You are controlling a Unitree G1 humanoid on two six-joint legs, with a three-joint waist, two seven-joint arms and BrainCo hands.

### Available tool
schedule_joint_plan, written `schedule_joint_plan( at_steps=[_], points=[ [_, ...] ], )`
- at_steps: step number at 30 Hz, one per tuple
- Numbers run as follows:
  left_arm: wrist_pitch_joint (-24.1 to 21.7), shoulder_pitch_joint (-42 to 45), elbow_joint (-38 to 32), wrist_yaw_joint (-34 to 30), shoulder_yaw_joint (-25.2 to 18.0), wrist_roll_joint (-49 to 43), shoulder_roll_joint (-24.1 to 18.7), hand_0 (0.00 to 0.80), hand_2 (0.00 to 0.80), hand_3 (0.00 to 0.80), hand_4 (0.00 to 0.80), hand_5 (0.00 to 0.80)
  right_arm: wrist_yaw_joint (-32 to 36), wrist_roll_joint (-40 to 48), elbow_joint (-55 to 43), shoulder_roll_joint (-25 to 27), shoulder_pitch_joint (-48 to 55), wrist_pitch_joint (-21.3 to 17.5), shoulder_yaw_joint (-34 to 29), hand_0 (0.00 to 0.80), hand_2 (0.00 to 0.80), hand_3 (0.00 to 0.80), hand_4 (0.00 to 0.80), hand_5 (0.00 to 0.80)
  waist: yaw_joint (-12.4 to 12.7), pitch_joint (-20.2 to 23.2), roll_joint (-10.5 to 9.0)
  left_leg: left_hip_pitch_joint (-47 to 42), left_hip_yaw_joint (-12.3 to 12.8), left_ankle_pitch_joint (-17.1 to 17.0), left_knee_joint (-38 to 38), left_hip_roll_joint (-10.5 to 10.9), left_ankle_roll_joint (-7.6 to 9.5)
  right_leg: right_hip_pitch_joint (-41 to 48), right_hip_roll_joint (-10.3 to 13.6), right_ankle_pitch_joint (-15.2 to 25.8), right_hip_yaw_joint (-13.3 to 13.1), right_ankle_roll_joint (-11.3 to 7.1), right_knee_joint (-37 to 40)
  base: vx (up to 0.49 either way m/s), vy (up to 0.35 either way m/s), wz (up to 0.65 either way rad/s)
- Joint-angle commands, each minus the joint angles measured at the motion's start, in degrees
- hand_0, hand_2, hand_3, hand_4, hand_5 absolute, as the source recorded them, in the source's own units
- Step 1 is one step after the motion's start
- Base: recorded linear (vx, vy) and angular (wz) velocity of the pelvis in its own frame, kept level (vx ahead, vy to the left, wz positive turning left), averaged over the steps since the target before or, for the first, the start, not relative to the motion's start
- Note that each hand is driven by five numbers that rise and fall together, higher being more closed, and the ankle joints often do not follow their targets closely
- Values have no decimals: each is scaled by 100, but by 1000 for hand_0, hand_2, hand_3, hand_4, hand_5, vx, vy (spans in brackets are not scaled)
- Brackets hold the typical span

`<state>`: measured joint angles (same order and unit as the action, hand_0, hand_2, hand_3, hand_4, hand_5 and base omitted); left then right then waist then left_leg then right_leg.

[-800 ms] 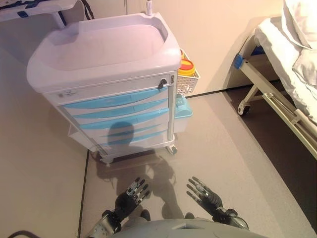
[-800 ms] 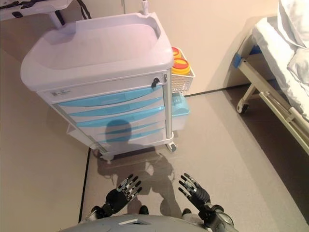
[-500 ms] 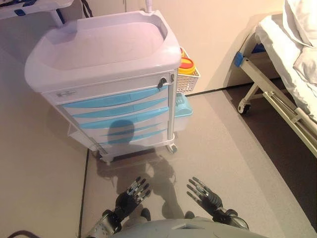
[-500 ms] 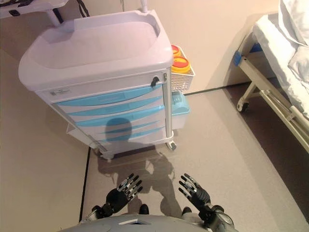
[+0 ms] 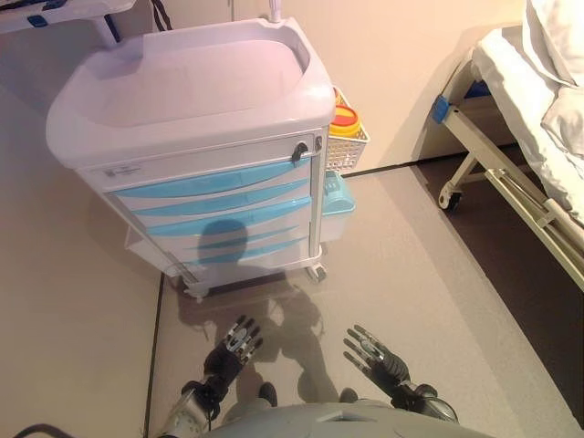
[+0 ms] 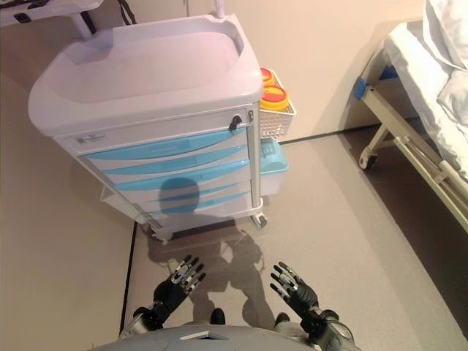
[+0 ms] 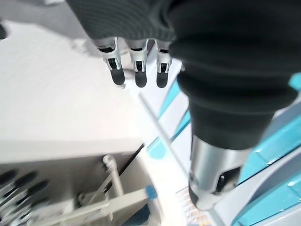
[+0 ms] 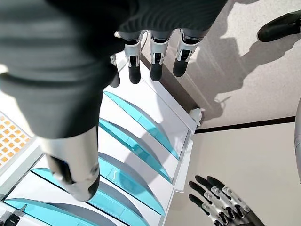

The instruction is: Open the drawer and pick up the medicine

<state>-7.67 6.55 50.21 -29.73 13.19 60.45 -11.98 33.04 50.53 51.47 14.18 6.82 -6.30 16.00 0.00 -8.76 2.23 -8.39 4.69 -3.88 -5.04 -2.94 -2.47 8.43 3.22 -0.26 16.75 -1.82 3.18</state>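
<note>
Both hands empty, fingers spread, low before the cart.
Left hand and right hand hover over the floor, apart from the cart. Its blue drawers are all closed; no medicine shows. A bed stands by the right wall.

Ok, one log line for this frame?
phase: pre-reach | cart drawers: all shut | left hand: open, low | right hand: open, low | medicine: not visible
</note>
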Motion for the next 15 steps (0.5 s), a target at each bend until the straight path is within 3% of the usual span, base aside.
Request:
schedule_joint_plan(
  at_steps=[1, 4, 15],
  points=[
    [292, -338, -123, -454, 32, -115, 46, 0, 0, 0, 0, 0, 138, 108, -192, -161, -216, -178, 77, 0, 0, 0, 0, 0, 47, -48, -163, 298, -223, 351, 4, 289, -31, -45, -14, -424, -88, -255, -405, 0, 0, 0],
    [808, -294, -110, -958, 54, 257, 66, 0, 0, 0, 0, 0, 166, 76, -195, -125, -221, -132, 73, 0, 0, 0, 0, 0, 32, -75, -155, 291, -204, 353, 4, 280, -31, -50, -5, -409, -89, -265, -409, 0, 0, 0],
    [1446, -343, 175, -1448, -291, 1499, 271, 0, 0, 0, 0, 0, 231, 11, -40, -104, -248, -70, 2, 0, 0, 0, 0, 0, -2, -284, -158, 377, -162, 355, 4, 237, 4, -286, 52, -440, -182, -253, -611, 44, 33, -1]
  ],
)
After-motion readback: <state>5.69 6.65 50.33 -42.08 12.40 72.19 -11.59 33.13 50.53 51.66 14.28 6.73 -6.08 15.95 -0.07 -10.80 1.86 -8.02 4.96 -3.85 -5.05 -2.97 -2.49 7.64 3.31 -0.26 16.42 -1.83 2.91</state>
